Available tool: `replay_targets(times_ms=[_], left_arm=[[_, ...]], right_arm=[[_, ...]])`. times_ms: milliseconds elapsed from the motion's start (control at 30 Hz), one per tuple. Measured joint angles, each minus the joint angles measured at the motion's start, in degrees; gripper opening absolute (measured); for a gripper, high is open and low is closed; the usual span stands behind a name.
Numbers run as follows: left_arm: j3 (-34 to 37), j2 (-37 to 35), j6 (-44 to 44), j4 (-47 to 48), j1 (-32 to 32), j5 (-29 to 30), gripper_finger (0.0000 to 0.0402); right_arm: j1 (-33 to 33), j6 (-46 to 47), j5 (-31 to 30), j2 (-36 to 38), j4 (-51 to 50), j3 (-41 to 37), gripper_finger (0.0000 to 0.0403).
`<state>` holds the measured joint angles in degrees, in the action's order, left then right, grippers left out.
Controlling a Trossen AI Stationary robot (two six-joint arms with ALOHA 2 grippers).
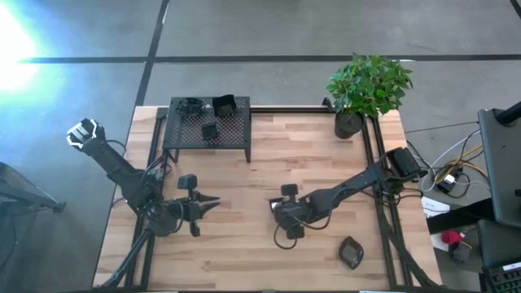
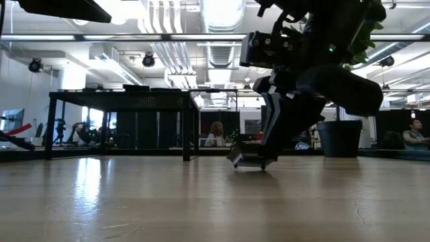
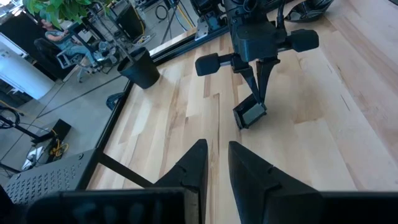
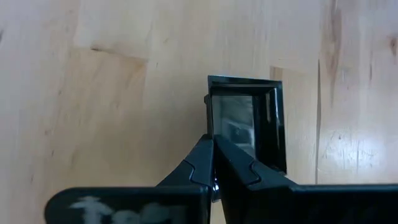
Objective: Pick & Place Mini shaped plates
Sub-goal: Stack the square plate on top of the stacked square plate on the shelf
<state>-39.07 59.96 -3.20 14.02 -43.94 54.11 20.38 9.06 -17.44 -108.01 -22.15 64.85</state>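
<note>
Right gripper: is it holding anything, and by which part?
Yes: the right gripper is shut on one rim of a small square plate; the left gripper holds nothing.

From my console: the bystanders around the wooden table [image 1: 244, 244].

I take the black perforated metal stand [image 1: 236, 134] as my landmark, standing at the table's far edge. Along that same far edge, well to the stand's right in my high view, a leafy green plant [image 1: 370, 84] sits in its black pot [image 1: 348, 124]. Off the table and far to the right of the stand, a tangle of cables [image 1: 452, 167] lies on the grey floor. In the low view I see a person [image 2: 216, 134] seated in the room beyond the stand.
</note>
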Motion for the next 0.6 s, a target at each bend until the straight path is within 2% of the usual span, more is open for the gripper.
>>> replay_targets(times_ms=[600], left_arm=[[0.0,0.0,0.0,0.0,0.0,0.0,0.006]], right_arm=[[0.0,-0.5,-0.1,0.0,0.1,0.5,0.0008]])
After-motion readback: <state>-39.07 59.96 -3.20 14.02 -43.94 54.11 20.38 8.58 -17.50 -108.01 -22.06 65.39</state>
